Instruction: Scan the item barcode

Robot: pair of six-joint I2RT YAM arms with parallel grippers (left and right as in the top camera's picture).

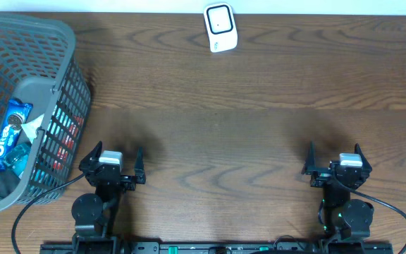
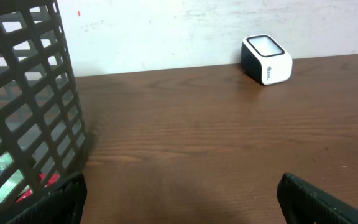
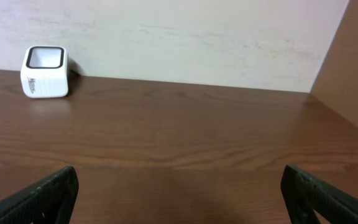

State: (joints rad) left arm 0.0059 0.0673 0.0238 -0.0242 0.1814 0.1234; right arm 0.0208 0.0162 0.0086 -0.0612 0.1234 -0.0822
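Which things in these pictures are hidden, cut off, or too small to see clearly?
- Overhead: no barcode shows on the Oreo pack; its print is too small.
- Left wrist: the other items show only as coloured bits through the mesh of the basket.
- Overhead: the frame edge cuts off the basket's left side.
- Wrist views: the lettering on the scanner is too blurred to read.

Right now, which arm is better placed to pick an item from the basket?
Left. The left gripper stands open close beside the basket holding the Oreo pack; the right gripper, also open, is far across the table.
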